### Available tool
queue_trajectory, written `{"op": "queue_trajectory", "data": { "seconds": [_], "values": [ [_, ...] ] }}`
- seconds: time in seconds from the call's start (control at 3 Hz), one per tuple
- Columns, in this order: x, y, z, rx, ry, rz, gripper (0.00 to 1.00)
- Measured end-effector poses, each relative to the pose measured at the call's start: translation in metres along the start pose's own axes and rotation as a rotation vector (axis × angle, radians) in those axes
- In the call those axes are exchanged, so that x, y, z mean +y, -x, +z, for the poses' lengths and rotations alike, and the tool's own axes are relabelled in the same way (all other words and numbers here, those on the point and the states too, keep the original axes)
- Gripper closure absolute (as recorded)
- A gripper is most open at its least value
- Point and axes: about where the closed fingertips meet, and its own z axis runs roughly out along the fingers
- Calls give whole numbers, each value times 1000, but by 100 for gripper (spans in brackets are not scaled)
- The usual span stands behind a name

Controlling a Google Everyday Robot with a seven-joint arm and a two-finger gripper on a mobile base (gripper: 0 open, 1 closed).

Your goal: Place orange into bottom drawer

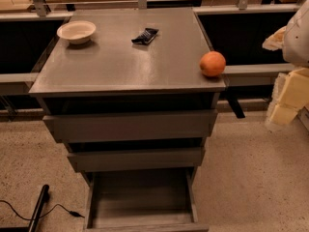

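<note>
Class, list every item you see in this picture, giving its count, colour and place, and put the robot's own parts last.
cabinet: 1, grey, centre of view.
orange: 1, orange, cabinet top, front right corner.
bowl: 1, white, cabinet top, back left.
snack wrapper: 1, black, cabinet top, back middle.
upper drawers: 2, grey, below the top.
bottom drawer: 1, grey, lowest, pulled open, nothing inside.
cable: 1, black, floor, lower left.
pincer: 1, pale, right edge, apart from the orange.
</note>
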Motion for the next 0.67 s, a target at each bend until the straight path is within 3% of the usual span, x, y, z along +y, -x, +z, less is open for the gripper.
{"op": "queue_trajectory", "data": {
  "seconds": [0.33, 0.67],
  "values": [
    [0, 0, 0, 0, 0, 0, 0],
    [-19, 1, 9, 0, -6, -43, 0]
  ]
}}
